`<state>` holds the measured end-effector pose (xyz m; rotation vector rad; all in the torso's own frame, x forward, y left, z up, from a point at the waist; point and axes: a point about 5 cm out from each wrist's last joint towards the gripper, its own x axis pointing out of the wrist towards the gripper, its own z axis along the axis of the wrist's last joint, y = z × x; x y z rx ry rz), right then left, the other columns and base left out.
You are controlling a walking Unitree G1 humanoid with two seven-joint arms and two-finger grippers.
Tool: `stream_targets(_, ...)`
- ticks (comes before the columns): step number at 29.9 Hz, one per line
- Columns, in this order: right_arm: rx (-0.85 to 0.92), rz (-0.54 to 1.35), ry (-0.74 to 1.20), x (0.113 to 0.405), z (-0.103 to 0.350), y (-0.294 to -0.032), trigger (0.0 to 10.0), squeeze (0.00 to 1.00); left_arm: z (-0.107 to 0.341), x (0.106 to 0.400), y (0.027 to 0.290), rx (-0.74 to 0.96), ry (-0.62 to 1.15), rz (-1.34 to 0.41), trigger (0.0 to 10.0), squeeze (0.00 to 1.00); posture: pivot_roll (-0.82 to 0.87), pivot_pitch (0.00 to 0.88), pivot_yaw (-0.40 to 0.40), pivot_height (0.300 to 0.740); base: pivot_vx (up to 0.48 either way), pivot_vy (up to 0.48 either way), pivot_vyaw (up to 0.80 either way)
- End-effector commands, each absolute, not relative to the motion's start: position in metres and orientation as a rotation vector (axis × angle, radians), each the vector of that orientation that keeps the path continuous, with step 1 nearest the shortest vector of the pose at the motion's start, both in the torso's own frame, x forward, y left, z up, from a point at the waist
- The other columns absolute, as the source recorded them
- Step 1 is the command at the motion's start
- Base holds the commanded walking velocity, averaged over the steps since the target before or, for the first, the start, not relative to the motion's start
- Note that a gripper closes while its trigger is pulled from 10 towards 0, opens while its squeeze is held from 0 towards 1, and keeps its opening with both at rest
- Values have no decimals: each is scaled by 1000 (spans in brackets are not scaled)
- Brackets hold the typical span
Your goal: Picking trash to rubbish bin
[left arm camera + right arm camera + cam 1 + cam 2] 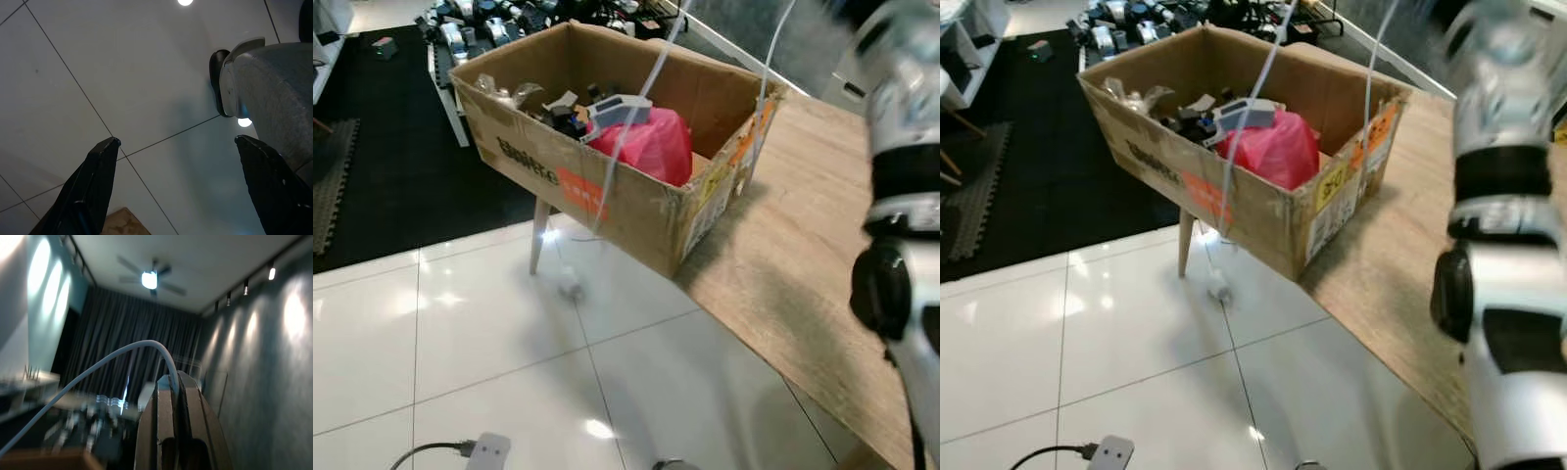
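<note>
Cable [636, 108] pinched in the right gripper [177, 382], looping down over the box [636, 211].

Right gripper is raised toward the ceiling, its 2 fingers closed on the white cable — the cable hangs past the box, which sits at the table [803, 245] edge and holds a red bag [651, 145] and dark scraps. Left gripper [176, 142] hangs over the floor tiles [489, 333], fingers spread apart.

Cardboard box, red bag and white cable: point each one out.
Cardboard box [607, 201]: left eye view, its front wall by the orange label.
Red bag [651, 145]: left eye view, middle of the bag inside the box.
White cable [98, 366]: right wrist view, its arc above the fingers.
</note>
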<state>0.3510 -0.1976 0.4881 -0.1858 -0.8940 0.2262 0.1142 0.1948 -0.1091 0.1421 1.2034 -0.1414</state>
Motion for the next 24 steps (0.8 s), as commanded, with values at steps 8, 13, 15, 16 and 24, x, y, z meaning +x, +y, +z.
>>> stream_targets(8,-227,138,-962,339,536,-197,10000,0,-120,82,167,34,1288,-190,10000,0,-3,143,-49,740,0,0,0)
stream_targets(13,-243,106,-970,334,550,-196,10000,0,-120,79,164,18,1289,-184,10000,0,18,144,-68,740,0,0,0)
stream_targets(15,-241,89,-978,330,557,-195,10000,0,-120,79,164,9,1286,-171,10000,0,28,143,-75,740,0,0,0)
stream_targets(16,-240,83,-983,329,558,-194,10000,0,-120,79,165,7,1285,-166,10000,0,28,143,-75,740,0,0,0)
stream_targets(24,-178,198,-1007,325,566,-182,10000,0,-121,74,167,-6,1290,-144,10000,0,60,151,-82,740,0,0,0)
